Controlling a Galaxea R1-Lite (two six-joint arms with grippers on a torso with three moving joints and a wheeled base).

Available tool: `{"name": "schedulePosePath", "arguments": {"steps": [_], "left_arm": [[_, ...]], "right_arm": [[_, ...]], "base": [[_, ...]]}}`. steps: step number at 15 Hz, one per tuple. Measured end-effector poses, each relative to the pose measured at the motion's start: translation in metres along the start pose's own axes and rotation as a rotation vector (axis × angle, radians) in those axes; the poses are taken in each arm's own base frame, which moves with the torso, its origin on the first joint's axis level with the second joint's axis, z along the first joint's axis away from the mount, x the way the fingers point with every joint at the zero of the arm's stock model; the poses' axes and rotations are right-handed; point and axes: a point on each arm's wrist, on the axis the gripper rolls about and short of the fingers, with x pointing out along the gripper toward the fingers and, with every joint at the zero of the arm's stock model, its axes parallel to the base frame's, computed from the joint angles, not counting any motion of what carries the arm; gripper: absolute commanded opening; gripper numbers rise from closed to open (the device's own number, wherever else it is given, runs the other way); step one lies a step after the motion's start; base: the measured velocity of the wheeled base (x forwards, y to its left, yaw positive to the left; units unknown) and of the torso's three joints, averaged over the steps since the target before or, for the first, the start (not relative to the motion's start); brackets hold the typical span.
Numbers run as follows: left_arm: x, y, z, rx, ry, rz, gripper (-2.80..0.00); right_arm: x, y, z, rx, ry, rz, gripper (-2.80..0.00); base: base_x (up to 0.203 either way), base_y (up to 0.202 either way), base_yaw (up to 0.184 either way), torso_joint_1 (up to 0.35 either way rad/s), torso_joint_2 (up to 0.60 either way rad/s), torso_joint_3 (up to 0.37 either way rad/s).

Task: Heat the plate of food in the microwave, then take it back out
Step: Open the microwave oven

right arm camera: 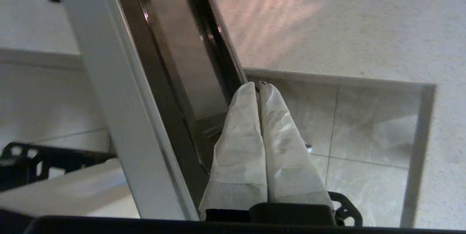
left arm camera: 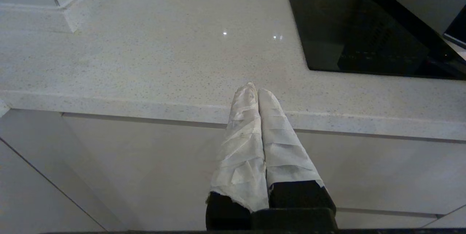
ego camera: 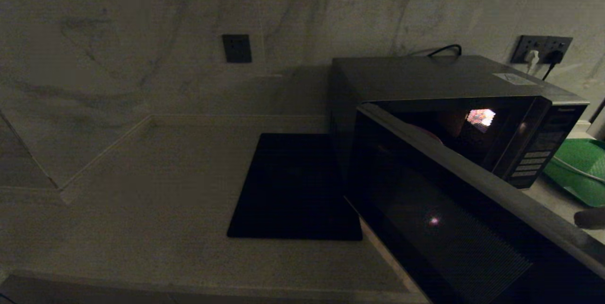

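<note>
Bench (ego camera: pixel 142 209) carries the microwave (ego camera: pixel 453 82) at its right, door (ego camera: pixel 453 209) swung open, a black mat (ego camera: pixel 293 190) beside it. Plate of food cannot be made out inside. Right end effector (right arm camera: pixel 259 85), fingers pressed together and empty, sits by the door's edge; left end effector (left arm camera: pixel 255 90), likewise closed and empty, hangs at the bench's front.

Dark grey microwave (ego camera: pixel 425 82), door (ego camera: pixel 453 209) swung open, interior lit, on counter
</note>
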Motion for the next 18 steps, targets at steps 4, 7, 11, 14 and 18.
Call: {"name": "schedulePosePath", "arguments": {"steps": [4, 7, 11, 14, 18], "left_arm": [[0.000, 0.000, 0.000, 0.000, 0.000, 0.000, -2.80], [0.000, 0.000, 0.000, 0.000, 0.000, 0.000, -2.80], [0.000, 0.000, 0.000, 0.000, 0.000, 0.000, -2.80], [0.000, 0.000, 0.000, 0.000, 0.000, 0.000, -2.80], [0.000, 0.000, 0.000, 0.000, 0.000, 0.000, -2.80]], "right_arm": [[-0.005, 0.005, -0.005, -0.031, 0.022, 0.087, -2.80], [-0.008, 0.009, -0.013, -0.073, 0.074, 0.152, -2.80], [0.003, 0.015, -0.013, -0.113, 0.128, 0.167, -2.80], [0.011, 0.022, -0.014, -0.146, 0.171, 0.205, -2.80], [0.011, 0.030, -0.017, -0.198, 0.193, 0.247, -2.80]], "base": [[0.000, 0.000, 0.000, 0.000, 0.00, 0.000], [0.000, 0.000, 0.000, 0.000, 0.00, 0.000], [0.000, 0.000, 0.000, 0.000, 0.00, 0.000], [0.000, 0.000, 0.000, 0.000, 0.00, 0.000], [0.000, 0.000, 0.000, 0.000, 0.00, 0.000]]}}
